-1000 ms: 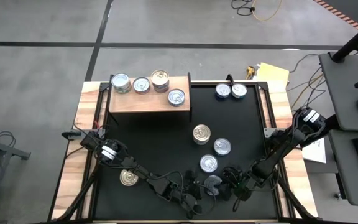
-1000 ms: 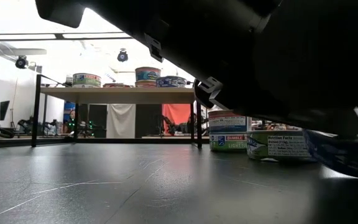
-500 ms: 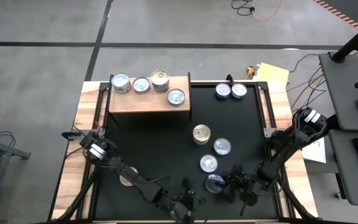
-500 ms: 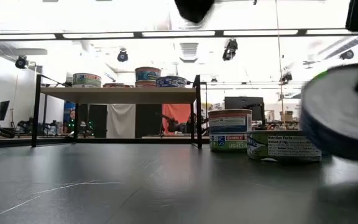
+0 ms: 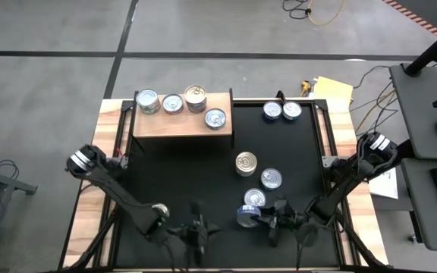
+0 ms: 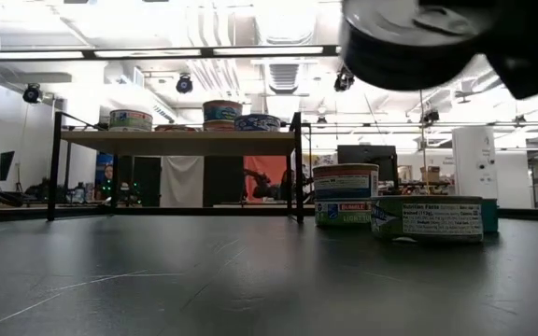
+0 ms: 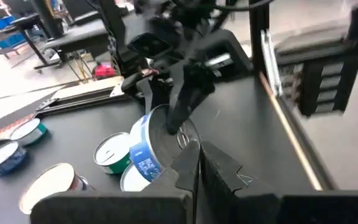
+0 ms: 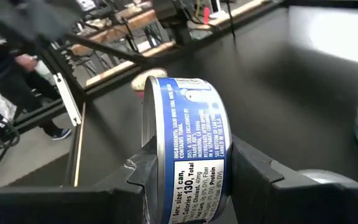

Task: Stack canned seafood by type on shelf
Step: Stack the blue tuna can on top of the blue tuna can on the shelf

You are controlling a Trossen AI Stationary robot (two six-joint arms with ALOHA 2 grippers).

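Since the short blue-labelled round metal tin point(image 8: 188, 140) is rigid and slick, right gripper point(image 8: 188, 168) jaws clamp its flat ends; left gripper point(image 7: 197, 171) jaws shut, empty.

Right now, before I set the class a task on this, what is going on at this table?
The right end effector is shut on a short round blue-labelled tin, held clear of the black table near its front edge. Five tins sit on the light-brown wooden shelf, one of them stacked on another. Several more tins wait on the table. The left end effector is shut and empty, parked at the front.
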